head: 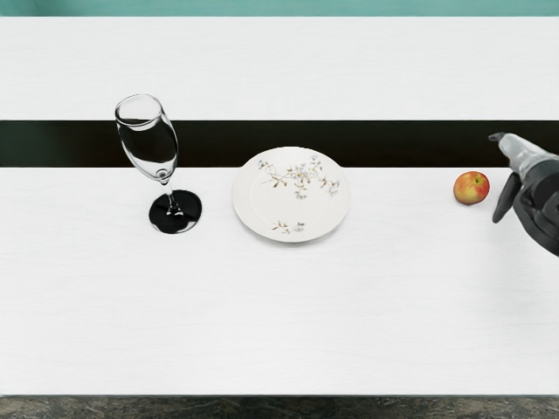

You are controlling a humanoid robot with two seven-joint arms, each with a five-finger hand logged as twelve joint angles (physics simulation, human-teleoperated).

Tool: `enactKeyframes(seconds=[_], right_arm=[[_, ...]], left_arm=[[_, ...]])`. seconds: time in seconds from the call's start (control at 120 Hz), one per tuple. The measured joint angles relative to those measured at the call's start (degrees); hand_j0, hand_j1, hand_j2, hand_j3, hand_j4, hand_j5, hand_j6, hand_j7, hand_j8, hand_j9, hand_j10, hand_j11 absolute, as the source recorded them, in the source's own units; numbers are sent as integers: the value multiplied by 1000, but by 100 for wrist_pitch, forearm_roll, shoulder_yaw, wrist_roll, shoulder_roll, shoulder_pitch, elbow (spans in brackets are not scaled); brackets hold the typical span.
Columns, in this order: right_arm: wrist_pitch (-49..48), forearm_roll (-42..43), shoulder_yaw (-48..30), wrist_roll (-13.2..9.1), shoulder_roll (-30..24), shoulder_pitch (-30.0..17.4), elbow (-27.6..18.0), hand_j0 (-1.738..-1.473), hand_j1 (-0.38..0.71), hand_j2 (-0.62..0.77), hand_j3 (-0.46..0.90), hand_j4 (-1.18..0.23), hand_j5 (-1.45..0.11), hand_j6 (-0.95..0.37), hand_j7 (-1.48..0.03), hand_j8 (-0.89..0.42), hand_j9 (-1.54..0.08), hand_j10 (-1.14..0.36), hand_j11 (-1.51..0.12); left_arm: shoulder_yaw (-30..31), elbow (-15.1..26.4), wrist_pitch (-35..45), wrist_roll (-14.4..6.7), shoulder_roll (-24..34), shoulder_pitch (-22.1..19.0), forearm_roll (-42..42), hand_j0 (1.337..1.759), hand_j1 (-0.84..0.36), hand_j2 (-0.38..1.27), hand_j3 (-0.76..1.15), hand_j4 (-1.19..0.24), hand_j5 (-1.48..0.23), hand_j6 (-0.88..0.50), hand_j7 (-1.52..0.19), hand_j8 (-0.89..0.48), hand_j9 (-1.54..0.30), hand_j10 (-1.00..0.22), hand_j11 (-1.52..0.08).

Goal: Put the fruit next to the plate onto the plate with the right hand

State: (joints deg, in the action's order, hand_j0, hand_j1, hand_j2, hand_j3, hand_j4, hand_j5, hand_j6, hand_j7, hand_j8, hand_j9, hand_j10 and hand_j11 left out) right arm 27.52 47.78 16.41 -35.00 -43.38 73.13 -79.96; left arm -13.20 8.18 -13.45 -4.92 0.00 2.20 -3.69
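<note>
Showing task barely begun: right hand (pixel 528 185), fingers spread, holding nothing, just beside apple (pixel 471 188), not touching. Apple on tabletop (pixel 279 305), well apart from floral plate (pixel 251 212); plate holds no fruit. Grasp, carry, placement all left.

simulated dining setup: white table (pixel 279 305), floral plate (pixel 291 208), wine glass (pixel 148 140), teal backdrop (pixel 279 7).

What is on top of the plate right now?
Nothing rests on the plate; only its floral pattern shows. The apple sits apart on the table. The table surface beneath the plate is covered.
</note>
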Motion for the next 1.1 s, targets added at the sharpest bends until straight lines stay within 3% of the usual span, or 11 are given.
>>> enactKeyframes(seconds=[0.55,1.1], right_arm=[[679,252,42,0,470,-338,189,-1658,-113,-37,0,-202,-259,-204,-259,-203,-259,-202,-259],[750,297,89,0,670,-454,473,-1658,-44,-48,0,-258,-333,-260,-332,-259,-333,-258,-333]], left_arm=[[-2,0,0,0,0,-9,0,1658,349,0,0,0,0,0,0,0,0,0,0],[4,2,0,0,0,-9,0,1658,349,0,0,0,0,0,0,0,0,0,0]])
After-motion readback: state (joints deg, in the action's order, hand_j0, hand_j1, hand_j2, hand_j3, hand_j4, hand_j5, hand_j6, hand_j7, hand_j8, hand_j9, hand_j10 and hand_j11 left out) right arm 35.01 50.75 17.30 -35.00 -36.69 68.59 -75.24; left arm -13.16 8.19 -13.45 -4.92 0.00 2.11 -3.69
